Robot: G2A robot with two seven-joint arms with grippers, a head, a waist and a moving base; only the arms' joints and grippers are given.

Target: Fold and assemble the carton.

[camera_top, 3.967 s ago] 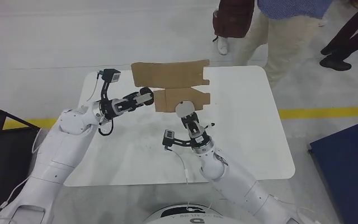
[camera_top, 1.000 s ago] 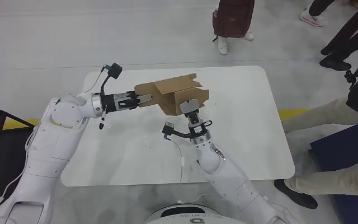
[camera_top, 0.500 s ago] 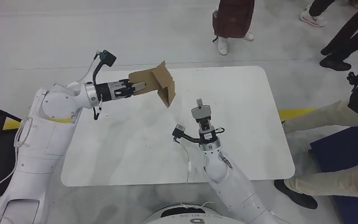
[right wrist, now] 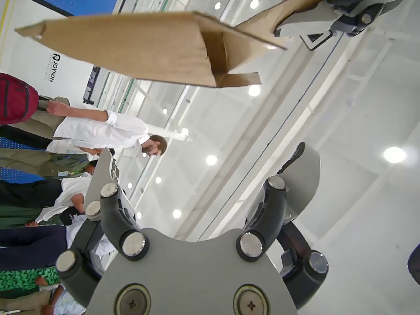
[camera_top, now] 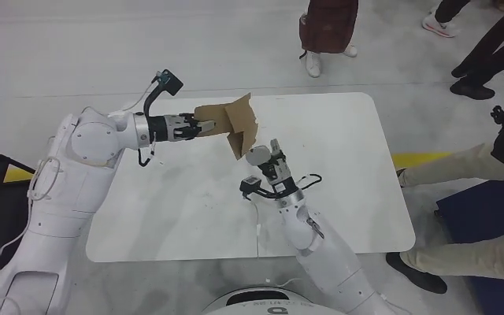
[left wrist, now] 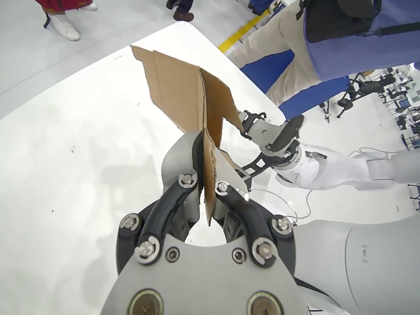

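One flap is all the left claw (camera_top: 198, 125) clamps, holding the light, bendy carton (camera_top: 230, 118) above the bench (camera_top: 346, 197); the right claw (camera_top: 261, 155) sits just beneath, fingers (right wrist: 307, 172) apart; a panel edge beside a crease looks the firmest hold.

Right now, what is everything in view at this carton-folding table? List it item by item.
brown cardboard carton: one, brown, partly folded, held in the air over the table.
white rounded table: one, white, beneath both arms.
yellow floor line: one, yellow, on the floor beyond the table.
left gripper: one, grey and black, shut on the carton's edge.
right gripper: one, grey and black, open, pointing up under the carton, apart from it.
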